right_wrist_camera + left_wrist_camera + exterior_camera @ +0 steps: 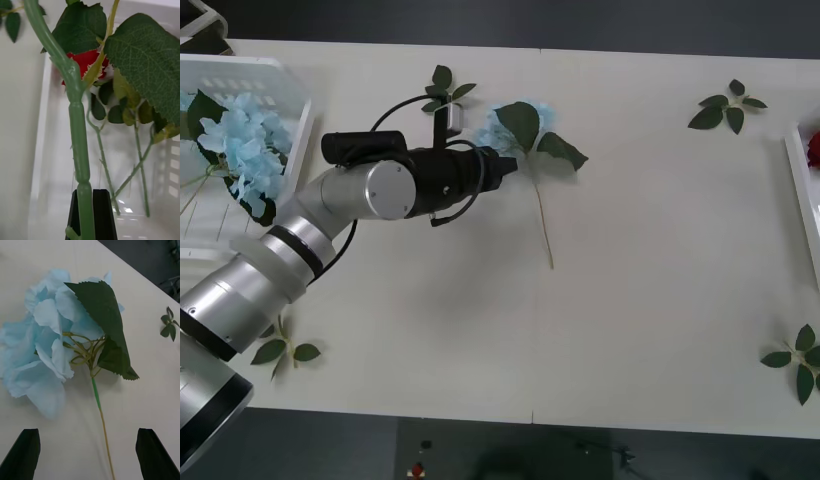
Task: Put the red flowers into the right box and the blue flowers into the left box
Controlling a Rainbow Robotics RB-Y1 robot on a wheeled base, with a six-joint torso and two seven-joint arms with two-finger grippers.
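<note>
A blue flower (pixel 515 128) lies on the white table (pixel 650 280), its thin stem pointing toward the front edge. My left arm (pixel 380 190) reaches over the table and ends just left of that bloom. In the left wrist view the left gripper (pixel 88 435) is open, with the blue flower (pixel 48 345) and its stem ahead of the black fingers (pixel 22 453). My right gripper (pixel 90 213) is shut on the green stem of a red flower (pixel 84 62), held over the right box (pixel 45 150). More rose stems (pixel 138 157) lie inside that box. The left box (pixel 290 140) holds several blue flowers (pixel 245 150).
Loose green leaf sprigs lie at the back centre (pixel 445 90), the back right (pixel 728 108), the front right (pixel 798 360) and the front left (pixel 285 350). The right box's rim (pixel 795 190) shows at the table's right edge with a red bloom (pixel 813 148) inside.
</note>
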